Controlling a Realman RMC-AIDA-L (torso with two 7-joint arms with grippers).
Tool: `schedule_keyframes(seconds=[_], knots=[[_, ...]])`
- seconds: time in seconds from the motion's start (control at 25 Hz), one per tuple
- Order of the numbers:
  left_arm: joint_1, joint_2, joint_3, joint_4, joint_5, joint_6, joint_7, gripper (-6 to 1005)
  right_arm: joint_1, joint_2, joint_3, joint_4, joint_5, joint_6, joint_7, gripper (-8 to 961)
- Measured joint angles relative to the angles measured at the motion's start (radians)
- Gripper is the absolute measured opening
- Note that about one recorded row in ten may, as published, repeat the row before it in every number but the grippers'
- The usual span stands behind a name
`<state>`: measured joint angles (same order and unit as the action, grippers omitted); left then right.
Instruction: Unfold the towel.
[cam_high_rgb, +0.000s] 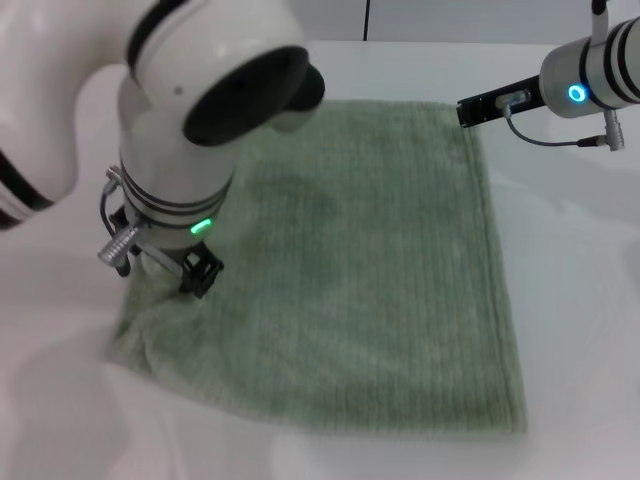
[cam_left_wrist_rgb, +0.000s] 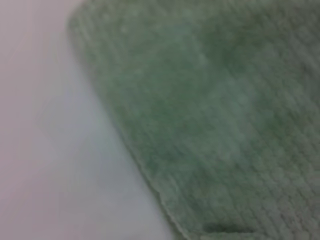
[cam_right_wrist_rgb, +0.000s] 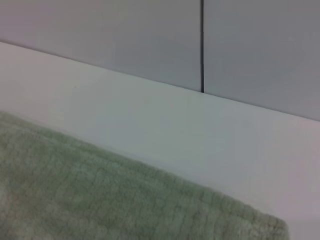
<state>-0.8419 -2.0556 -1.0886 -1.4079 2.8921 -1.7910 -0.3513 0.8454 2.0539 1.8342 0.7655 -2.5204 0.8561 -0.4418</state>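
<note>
The pale green towel (cam_high_rgb: 370, 270) lies spread on the white table, ribbed side up, with its near-left corner slightly rumpled. My left gripper (cam_high_rgb: 198, 272) is down at the towel's left edge, close to that rumpled corner. My right gripper (cam_high_rgb: 478, 108) hovers just off the towel's far-right corner. The left wrist view shows the towel (cam_left_wrist_rgb: 225, 115) close up with its hemmed edge against the table. In the right wrist view the far edge of the towel (cam_right_wrist_rgb: 100, 200) lies before a strip of bare table.
The white table (cam_high_rgb: 580, 300) extends around the towel on all sides. A grey panelled wall (cam_right_wrist_rgb: 150, 35) stands behind the table's far edge. My left arm's large white body covers the towel's far-left part in the head view.
</note>
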Motion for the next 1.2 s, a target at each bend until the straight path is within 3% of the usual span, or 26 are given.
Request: schedule_keyframes(seconds=[0.36,0.64,0.72,0.88,0.92,1.2], knots=[[0.012,0.000,0.011,0.079,0.000,-0.041,0.001,637,-0.003,0.000,0.001,-0.003,0.000,-0.001,0.000,-1],[-0.011,0.022,0.032,0.084,0.001,-0.091,-0.011,637,-0.001,0.000,0.000,-0.004,0.000,-0.008,-0.001,-1],[-0.014,0.041,0.051,0.073,0.002,-0.090,-0.033,637,-0.001,0.000,0.000,-0.005,0.000,-0.010,-0.001,-1],[-0.035,0.103,0.085,0.035,0.003,-0.046,-0.075,637,0.000,0.000,0.000,-0.002,0.000,-0.024,-0.001,-1],[-0.050,0.128,0.100,0.036,0.003,-0.012,-0.084,637,0.000,0.000,0.000,0.000,0.000,-0.029,-0.002,-1],[-0.142,0.242,0.196,0.143,0.004,0.185,-0.137,638,-0.005,-0.002,0.019,0.017,0.000,-0.082,-0.027,-1]])
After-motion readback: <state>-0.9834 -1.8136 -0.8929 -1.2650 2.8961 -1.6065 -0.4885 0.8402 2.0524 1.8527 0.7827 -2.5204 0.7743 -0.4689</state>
